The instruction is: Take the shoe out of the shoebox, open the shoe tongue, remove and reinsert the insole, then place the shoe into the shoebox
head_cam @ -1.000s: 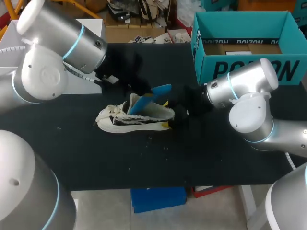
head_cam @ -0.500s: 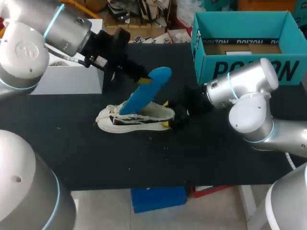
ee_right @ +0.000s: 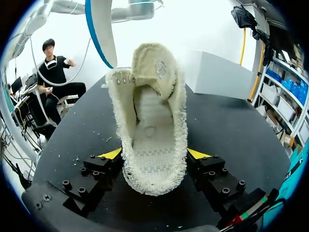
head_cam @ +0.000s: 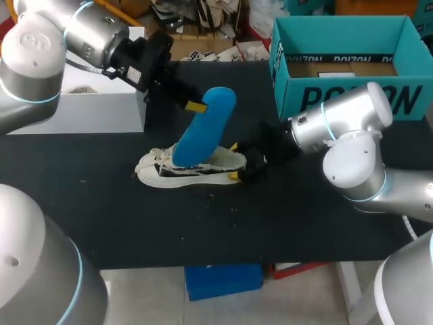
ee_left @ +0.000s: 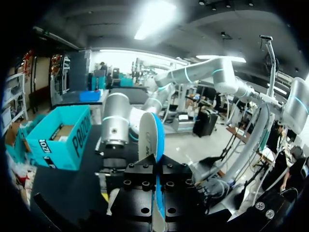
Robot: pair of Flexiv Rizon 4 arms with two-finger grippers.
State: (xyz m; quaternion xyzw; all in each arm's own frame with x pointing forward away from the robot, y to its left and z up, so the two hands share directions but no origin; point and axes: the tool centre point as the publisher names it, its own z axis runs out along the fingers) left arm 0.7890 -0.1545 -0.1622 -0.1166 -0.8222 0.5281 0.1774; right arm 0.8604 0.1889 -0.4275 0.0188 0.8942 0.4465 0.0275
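The cream knit shoe [head_cam: 193, 167] lies on the black table [head_cam: 284, 217], toe to the left. My right gripper [head_cam: 245, 162] holds its heel; in the right wrist view the yellow fingertips [ee_right: 111, 153] press both sides of the shoe [ee_right: 152, 145], whose opening gapes. My left gripper [head_cam: 196, 106] is shut on the top end of the blue insole [head_cam: 201, 128], which stands nearly upright over the shoe's front. In the left wrist view the insole [ee_left: 157, 137] rises edge-on from between the left gripper [ee_left: 155, 193]. Its lower end is in plain view over the shoe.
The open teal shoebox [head_cam: 345, 101] stands at the back right of the table, behind my right arm. A white box [head_cam: 88, 108] sits at the back left beneath my left arm. Small crumbs [head_cam: 223, 200] lie on the table in front of the shoe.
My left gripper has risen, pulling the blue insole up out of the shoe until it stands nearly upright. The right arm and shoe have stayed put.
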